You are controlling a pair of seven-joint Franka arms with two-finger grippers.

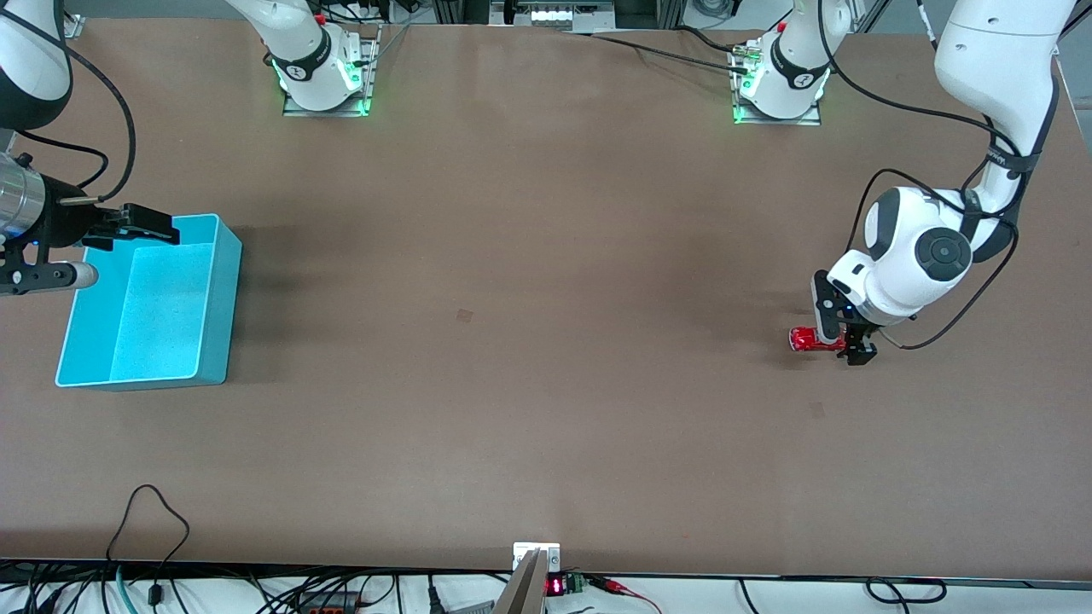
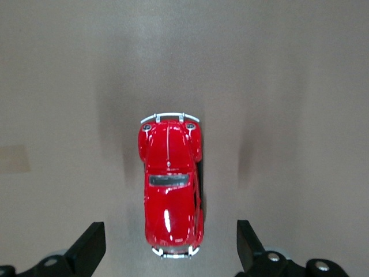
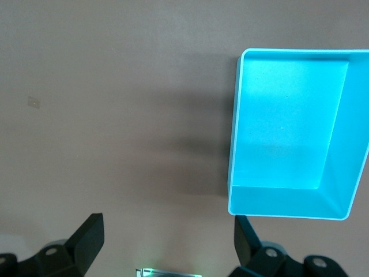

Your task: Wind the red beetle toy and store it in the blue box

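Note:
The red beetle toy (image 1: 806,339) stands on its wheels on the brown table, toward the left arm's end. My left gripper (image 1: 846,341) is low over it and open. In the left wrist view its two black fingers (image 2: 89,247) stand wide on either side of one silvery end of the red beetle toy (image 2: 170,190), with a gap on both sides. The blue box (image 1: 220,298) sits empty toward the right arm's end. My right gripper (image 1: 152,224) hangs open over the box's rim farthest from the front camera. In the right wrist view the blue box (image 3: 233,144) lies beside my right gripper (image 3: 167,242), which holds nothing.
Both arm bases (image 1: 324,72) (image 1: 781,81) stand along the table edge farthest from the front camera. A black cable loop (image 1: 153,520) and a small display unit (image 1: 536,564) lie at the nearest edge. A faint square mark (image 1: 465,315) shows mid-table.

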